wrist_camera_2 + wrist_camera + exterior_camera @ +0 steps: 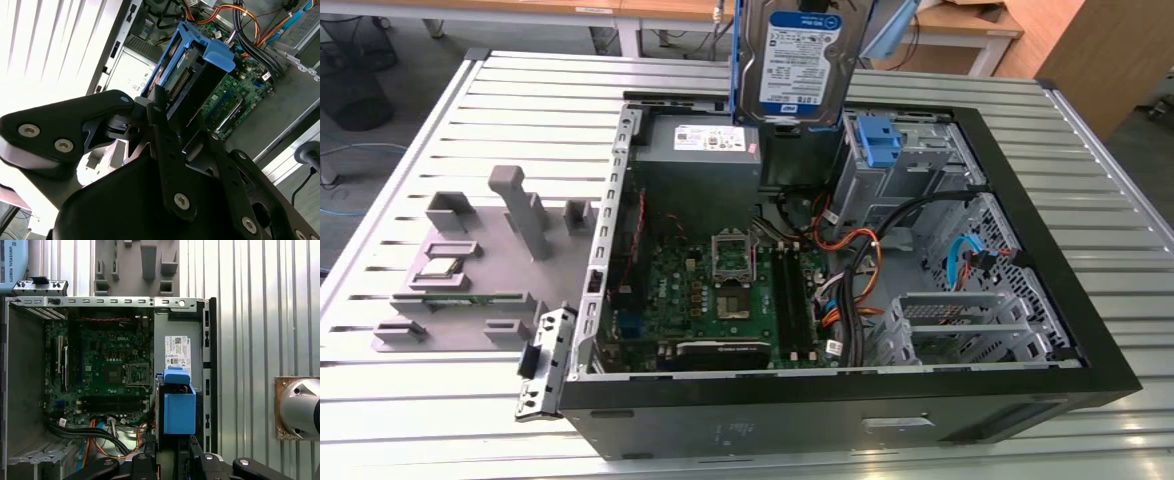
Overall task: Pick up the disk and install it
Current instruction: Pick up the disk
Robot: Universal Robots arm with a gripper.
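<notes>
the gripper point(180, 107) is closed on the disk point(192, 60). one finger point(165, 140) bears on each side, at the end opposite the blue handle tab point(216, 52). the disk hangs on edge with the tab downward, clear of all parts, above the open computer case point(854, 400). in the exterior view it stands over the far edge of the case, above the gap between the grey power supply point(700, 150) and the drive bay point(887, 150) with its blue bracket. the case lies on its side on the slatted table point(400, 420), close to the table edge nearest the exterior camera. a grey parts holder point(467, 270) sits toward the table edge at the exterior view's left.

hazards, judged from this position:
- the grip covers one end only. a knock on the free end could twist the disk between the fingers.
- the power supply wall is just beside the disk's line. a small sideways error would catch the carrier on it.
- loose orange and black cables point(854, 255) lie near the bay. they could be trapped under the carrier and prevent full seating.
- a tilted entry could jam the carrier in the bay.
</notes>
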